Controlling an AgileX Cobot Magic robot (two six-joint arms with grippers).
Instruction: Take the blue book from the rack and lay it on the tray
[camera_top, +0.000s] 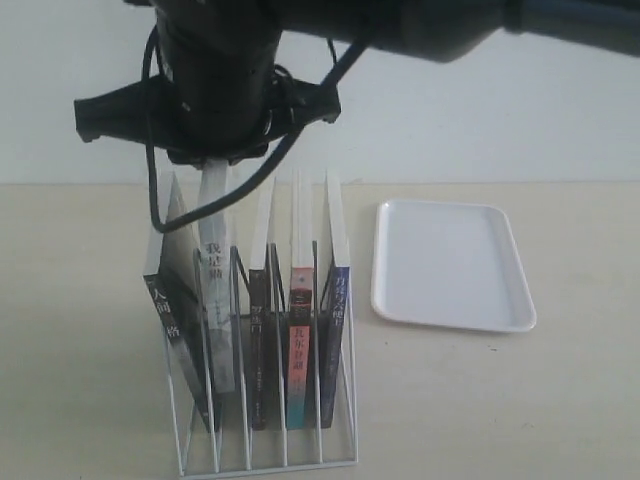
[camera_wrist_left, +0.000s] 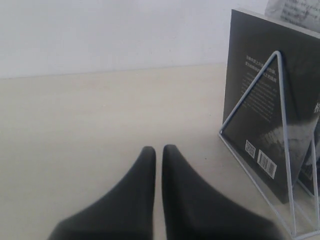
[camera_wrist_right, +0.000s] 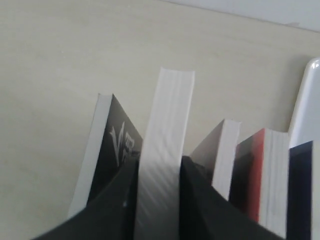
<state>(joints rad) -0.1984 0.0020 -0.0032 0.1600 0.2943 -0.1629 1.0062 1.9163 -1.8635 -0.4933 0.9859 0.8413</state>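
Note:
The blue book (camera_top: 337, 300), with its dark blue spine, stands in the rightmost slot of the white wire rack (camera_top: 270, 462); its edge (camera_wrist_right: 300, 195) shows in the right wrist view. My right gripper (camera_top: 213, 165) reaches across from the right. It is shut on the top of the grey-spined book (camera_top: 216, 300), second from the left, and its fingers (camera_wrist_right: 200, 200) press both sides of the white page edge (camera_wrist_right: 170, 110). The white tray (camera_top: 450, 262) lies flat to the right of the rack with nothing on it. My left gripper (camera_wrist_left: 158, 150) is shut on nothing, low over the table beside the rack's left end.
Other books fill the rack: a black one (camera_top: 170, 300) leaning at the left end, a dark one (camera_top: 258, 340), and a red-and-teal-spined one (camera_top: 300, 340) right beside the blue book. The black book's back cover (camera_wrist_left: 265, 100) and a triangular divider (camera_wrist_left: 276, 52) stand near my left gripper.

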